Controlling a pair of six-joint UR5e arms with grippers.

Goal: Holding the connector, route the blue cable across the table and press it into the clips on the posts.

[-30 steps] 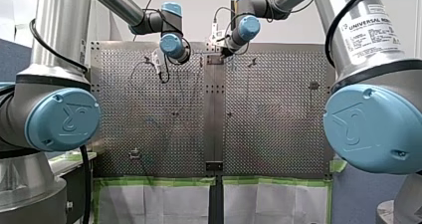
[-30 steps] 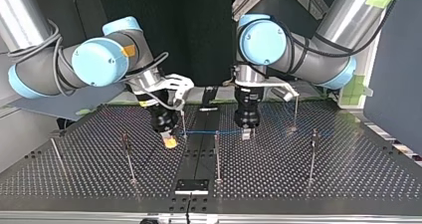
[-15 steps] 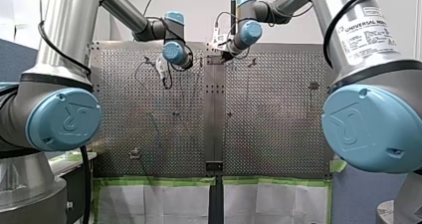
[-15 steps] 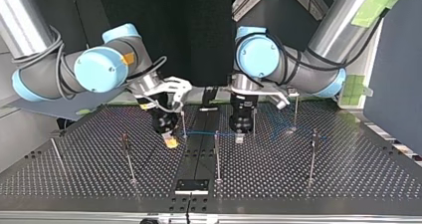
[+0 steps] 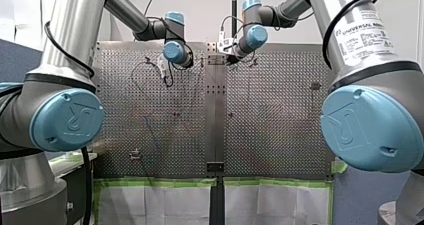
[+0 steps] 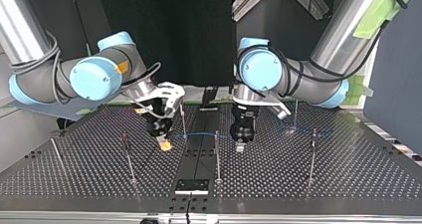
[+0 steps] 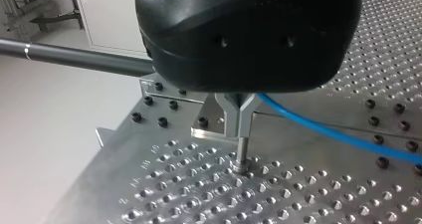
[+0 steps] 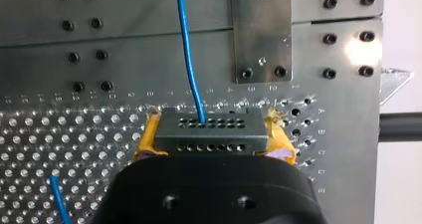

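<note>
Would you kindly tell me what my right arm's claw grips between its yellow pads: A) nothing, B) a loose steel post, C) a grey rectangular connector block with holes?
C: the right wrist view shows the grey rectangular connector block clamped between the yellow pads of the right claw, the thin blue cable leaving its face.

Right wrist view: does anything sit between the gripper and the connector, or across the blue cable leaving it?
Nothing visible does. My right gripper is shut on the connector, yellow pads against both its ends, and the blue cable runs from its face over the perforated table with nothing crossing it.
</note>
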